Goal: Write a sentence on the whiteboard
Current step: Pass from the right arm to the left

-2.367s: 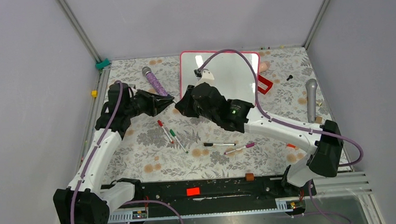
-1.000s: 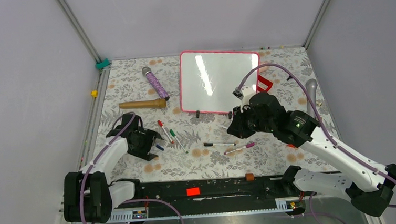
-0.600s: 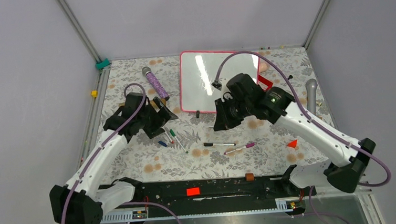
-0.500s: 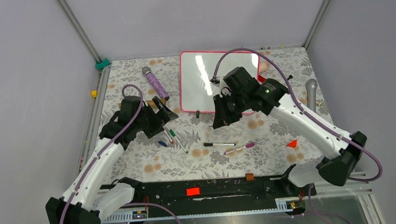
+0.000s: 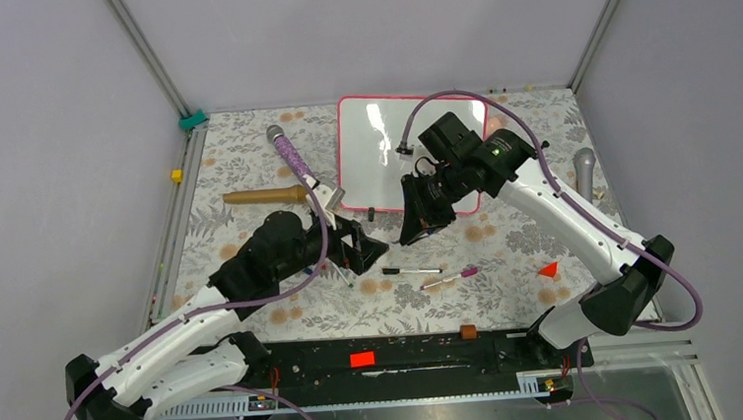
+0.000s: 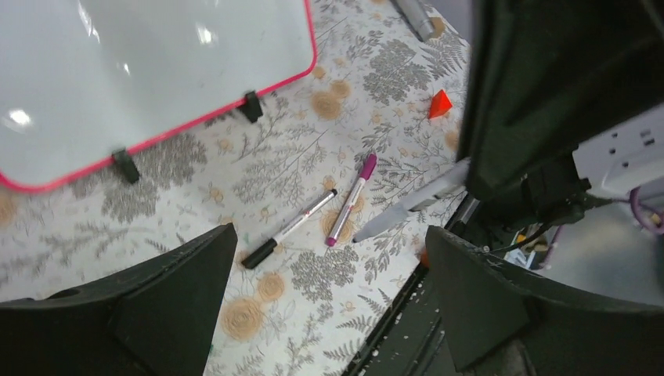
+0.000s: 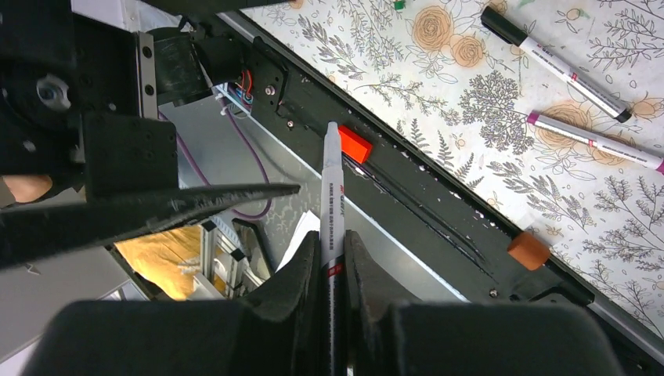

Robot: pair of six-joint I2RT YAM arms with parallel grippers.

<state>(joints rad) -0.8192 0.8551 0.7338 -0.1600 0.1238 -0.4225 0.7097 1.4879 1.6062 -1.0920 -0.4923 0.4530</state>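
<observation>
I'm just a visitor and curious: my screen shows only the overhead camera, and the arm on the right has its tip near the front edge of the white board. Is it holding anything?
Observer: Yes. Its wrist camera shows the right jaws shut on a white marker, whose pointed end sticks out past them.
Visitor: And the other arm?
Observer: Its own camera shows the left jaws wide apart, with nothing between them.
Visitor: Is anything written on the board?
Observer: The stretch of whiteboard in the left wrist view shows only glare, no writing.
</observation>
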